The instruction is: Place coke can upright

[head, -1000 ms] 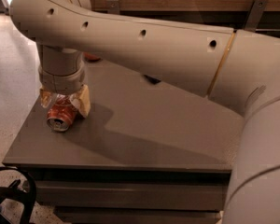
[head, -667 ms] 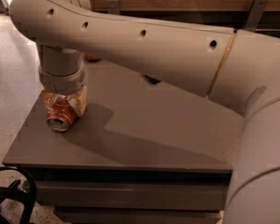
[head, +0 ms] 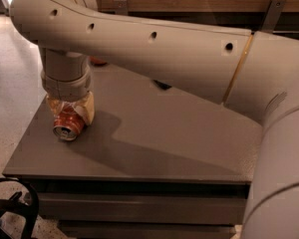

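Note:
The coke can [head: 68,125] lies on its side near the left edge of the grey table [head: 179,133], its silver top facing me. My gripper [head: 70,114] comes straight down over it from the wrist. Its pale fingers [head: 87,108] press against the can on both sides, shut on it. The can still rests on the table top. The upper part of the can is hidden between the fingers.
A small reddish round thing [head: 97,61] peeks out behind the arm at the table's back left. A dark object [head: 162,85] lies under the forearm. The big arm spans the back of the table. A black part [head: 12,203] sits on the floor at bottom left.
The fingers have closed in against the can's sides. The can lies in about the same spot, still on its side.

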Controlling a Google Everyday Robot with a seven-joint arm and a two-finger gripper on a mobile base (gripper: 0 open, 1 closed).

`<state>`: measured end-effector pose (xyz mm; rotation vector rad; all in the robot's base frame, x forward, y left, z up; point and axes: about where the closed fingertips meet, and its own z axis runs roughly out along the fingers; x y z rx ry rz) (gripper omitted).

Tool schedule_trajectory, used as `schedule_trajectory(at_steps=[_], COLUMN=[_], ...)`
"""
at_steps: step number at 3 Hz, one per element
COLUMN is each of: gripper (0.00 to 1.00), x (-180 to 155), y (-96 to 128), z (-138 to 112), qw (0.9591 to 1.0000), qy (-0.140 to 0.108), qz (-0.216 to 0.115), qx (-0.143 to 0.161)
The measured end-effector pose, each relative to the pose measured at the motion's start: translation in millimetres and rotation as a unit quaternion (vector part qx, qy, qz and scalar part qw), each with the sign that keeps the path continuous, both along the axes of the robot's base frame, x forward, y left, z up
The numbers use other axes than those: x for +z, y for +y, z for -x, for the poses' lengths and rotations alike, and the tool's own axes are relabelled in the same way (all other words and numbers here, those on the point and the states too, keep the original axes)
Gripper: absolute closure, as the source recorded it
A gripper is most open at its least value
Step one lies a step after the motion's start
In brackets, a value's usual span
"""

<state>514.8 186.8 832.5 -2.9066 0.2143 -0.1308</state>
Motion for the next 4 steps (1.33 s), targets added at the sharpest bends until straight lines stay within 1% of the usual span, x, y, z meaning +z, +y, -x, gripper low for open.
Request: schedule_trajectory(at_steps=[1,2,3,4], gripper=[1.0,1.0,1.0,1.0], x=[4,16,32,58], y=[-5,-17,-38,-53], z=[-4,-13,-28,-39], qw=[1.0,0.9996,0.9991,0.9984], qy=[0.006,0.021,0.041,0.054], qz=[0.005,0.018,0.012,-0.01], qx=[0.0,-0.001,-0.002,-0.01])
